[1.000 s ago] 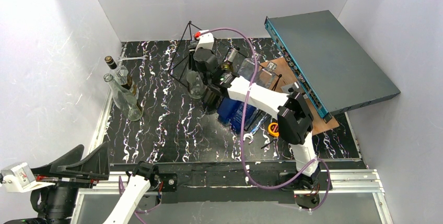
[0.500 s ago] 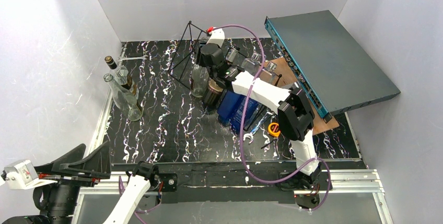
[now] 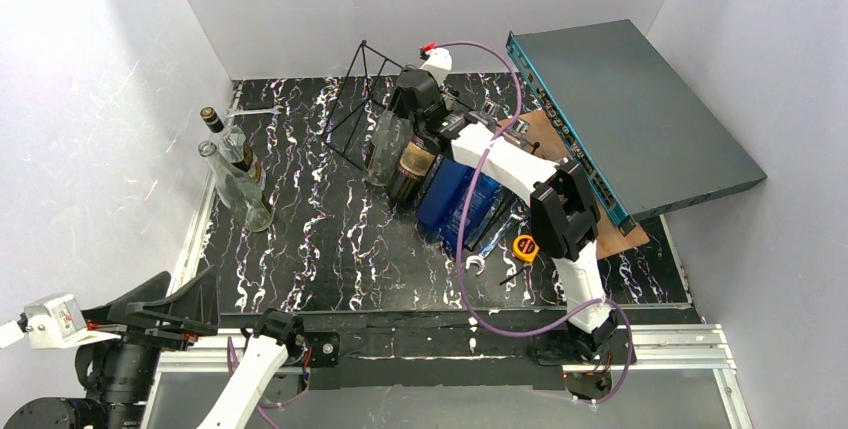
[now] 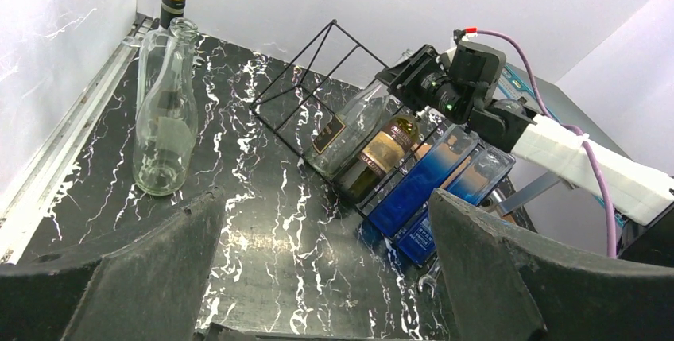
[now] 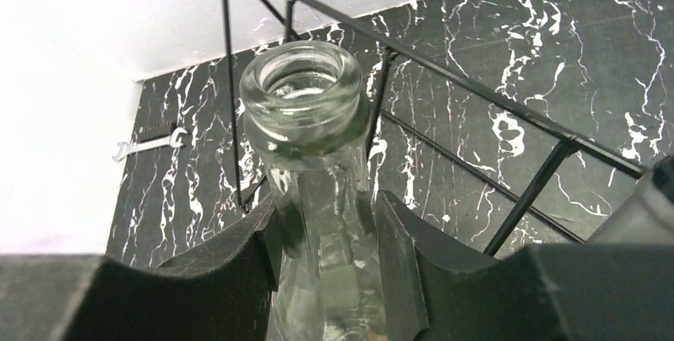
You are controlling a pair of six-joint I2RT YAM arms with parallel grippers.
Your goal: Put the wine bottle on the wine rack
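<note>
The black wire wine rack (image 3: 350,99) stands at the back of the table, also in the left wrist view (image 4: 318,63) and right wrist view (image 5: 477,98). A clear glass wine bottle (image 3: 383,149) leans in a rack slot, base on the table, neck up and to the back right (image 4: 354,122). My right gripper (image 3: 405,119) is shut on its neck, just below the open mouth (image 5: 306,102), with a finger (image 5: 238,269) on each side. My left gripper (image 3: 150,314) is open and empty at the near left, jaws wide apart (image 4: 326,238).
A dark bottle with a tan label (image 3: 412,164) and two blue bottles (image 3: 445,194) lie in neighbouring slots. Two bottles (image 3: 235,184) stand by the left wall. A grey box (image 3: 630,109) leans at the right. A tape measure (image 3: 523,245) and a wrench (image 3: 475,264) lie near the front.
My right gripper has moved towards the back right with the clear bottle's neck, tipping the bottle from near upright to leaning in the rack. The left gripper has shifted slightly.
</note>
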